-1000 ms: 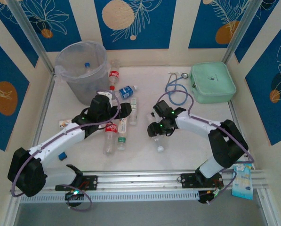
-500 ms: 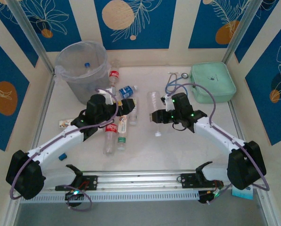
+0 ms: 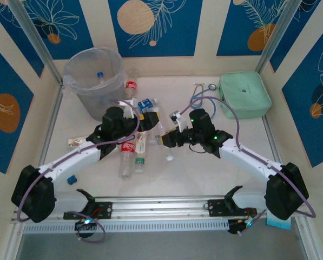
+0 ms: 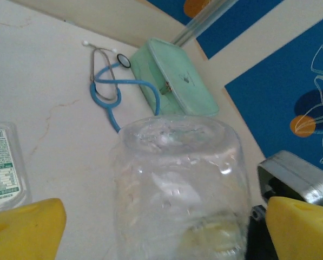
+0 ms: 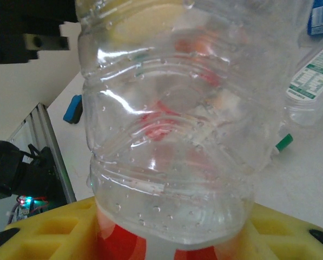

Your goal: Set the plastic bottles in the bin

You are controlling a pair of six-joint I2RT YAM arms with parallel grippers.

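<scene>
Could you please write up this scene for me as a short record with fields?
right end effector: shut on a clear bottle with a red label
left end effector: open, one finger on each side of that bottle
bin: far left, blue-capped bottle inside
loose bottles: several lying near the left end effector
other: green case, blue stethoscope, far right

One bucket (image 3: 77, 95) holds one blue-capped bottle (image 3: 100, 75). Outside it at least five more bottles (image 3: 127, 157) show, though the arms hide part of the cluster. At least two have red labels; there is one blue-labelled bottle (image 3: 145, 104), one green-capped bottle (image 3: 141, 151) and one clear bottle (image 5: 166, 135). There is one green case (image 3: 245, 95), one blue stethoscope (image 3: 200, 105) and one small blue block (image 3: 71, 180).
</scene>
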